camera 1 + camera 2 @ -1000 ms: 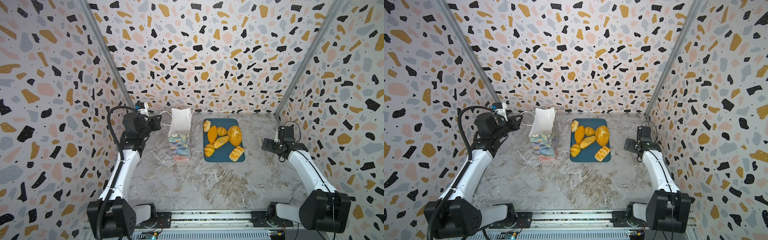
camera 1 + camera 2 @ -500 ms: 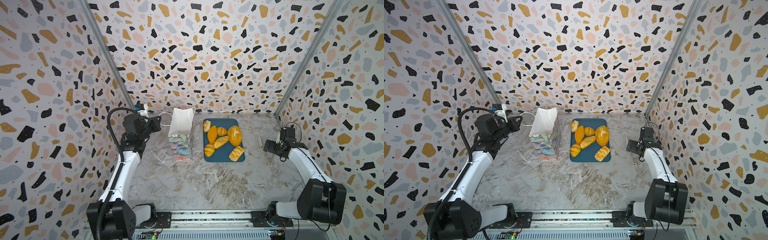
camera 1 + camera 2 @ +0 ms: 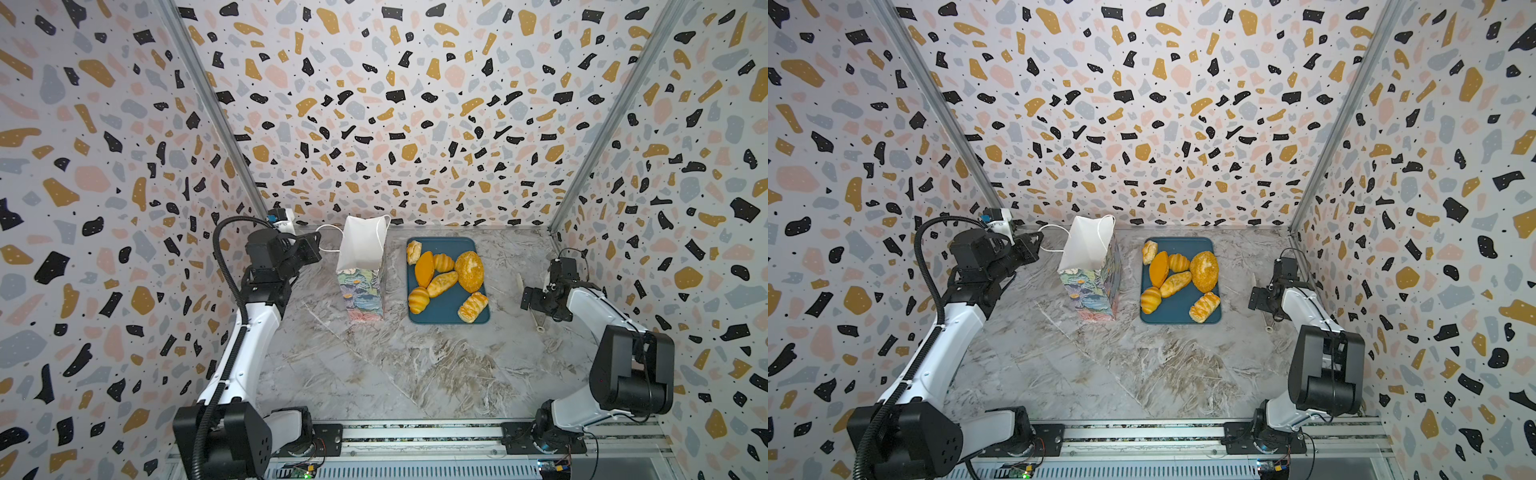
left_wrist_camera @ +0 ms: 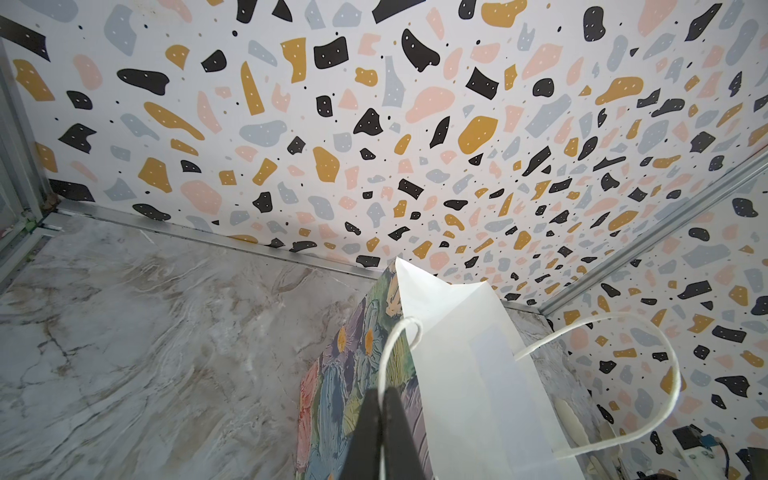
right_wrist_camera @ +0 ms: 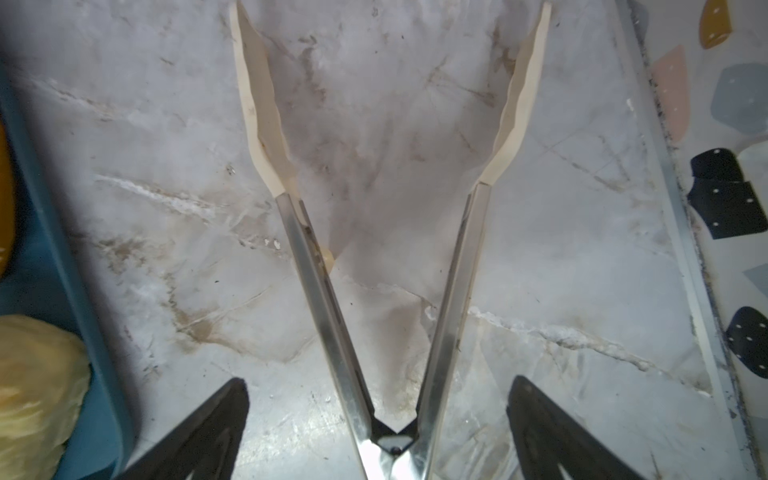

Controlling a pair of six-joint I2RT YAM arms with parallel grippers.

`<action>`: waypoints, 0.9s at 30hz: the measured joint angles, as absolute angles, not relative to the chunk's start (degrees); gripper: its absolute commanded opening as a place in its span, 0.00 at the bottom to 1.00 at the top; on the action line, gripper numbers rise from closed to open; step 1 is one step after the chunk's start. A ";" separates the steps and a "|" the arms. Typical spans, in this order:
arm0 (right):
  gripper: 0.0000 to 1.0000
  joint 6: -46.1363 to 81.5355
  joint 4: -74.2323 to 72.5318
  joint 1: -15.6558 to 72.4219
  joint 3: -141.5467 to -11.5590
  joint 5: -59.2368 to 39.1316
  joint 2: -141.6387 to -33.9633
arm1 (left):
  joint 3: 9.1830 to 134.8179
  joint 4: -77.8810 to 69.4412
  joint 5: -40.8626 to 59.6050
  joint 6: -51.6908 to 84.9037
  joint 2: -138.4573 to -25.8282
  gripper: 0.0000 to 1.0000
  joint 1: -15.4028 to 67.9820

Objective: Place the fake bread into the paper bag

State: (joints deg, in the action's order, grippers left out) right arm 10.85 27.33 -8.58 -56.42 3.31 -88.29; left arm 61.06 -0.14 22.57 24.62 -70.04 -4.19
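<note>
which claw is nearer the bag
Left. The left claw is shut on the bag's handle. The right claw hangs open over the tongs, beyond the tray on the bag's far side.

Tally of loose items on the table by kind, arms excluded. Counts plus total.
fake bread: 7
paper bag: 1
blue tray: 1
tongs: 1
Total: 10
</note>
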 measured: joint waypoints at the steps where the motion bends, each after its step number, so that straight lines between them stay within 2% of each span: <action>1: 0.99 10.79 27.33 -8.58 -56.42 3.44 -88.82 | 60.99 -0.23 22.50 24.64 -70.00 0.00 -4.19; 13: 0.99 9.96 26.04 -8.58 -60.84 5.21 -94.52 | 59.70 -0.56 20.91 24.27 -68.97 0.00 -4.23; 27: 0.99 9.65 23.99 -8.58 -59.75 4.10 -96.73 | 59.70 -0.47 18.96 23.33 -68.90 0.00 -4.38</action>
State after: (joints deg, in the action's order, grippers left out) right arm 9.65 23.99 -8.58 -59.75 4.10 -96.73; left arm 59.70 -0.47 18.96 23.33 -68.90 -4.38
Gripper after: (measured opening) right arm 0.997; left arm 0.046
